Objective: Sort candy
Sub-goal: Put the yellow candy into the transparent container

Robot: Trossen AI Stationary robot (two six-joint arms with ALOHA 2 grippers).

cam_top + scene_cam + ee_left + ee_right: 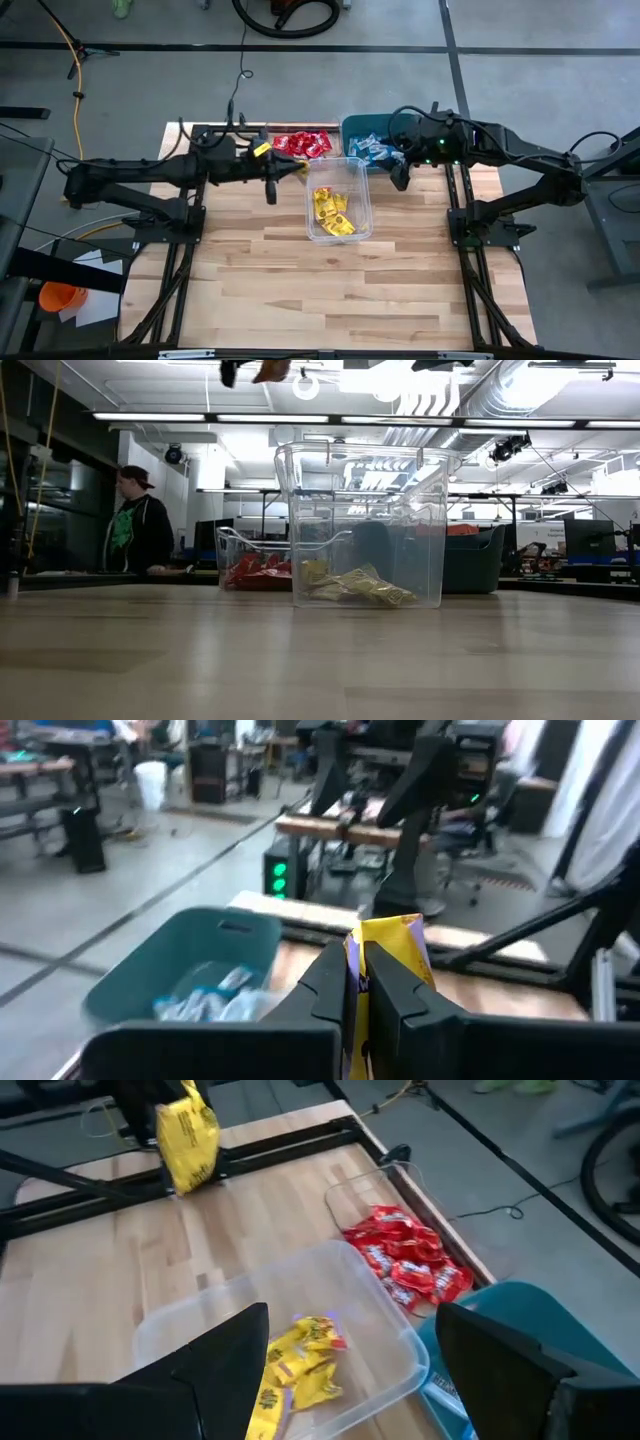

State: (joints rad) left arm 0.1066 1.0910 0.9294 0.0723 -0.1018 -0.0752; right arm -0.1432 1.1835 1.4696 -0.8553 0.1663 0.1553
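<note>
High view: left gripper [290,170] clamped on yellow candy [297,168], just beside clear tub [364,200] holding yellows; right gripper [400,172] spread empty over teal bin [350,126]. Reds [303,144], blues [372,151] already binned; sorting looks nearly done.

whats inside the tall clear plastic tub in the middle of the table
The tall clear plastic tub holds only yellow wrapped candy packets, piled loosely on its floor with most of the floor left bare. Packets lower in the pile are hidden by those on top, so no exact count.
</note>
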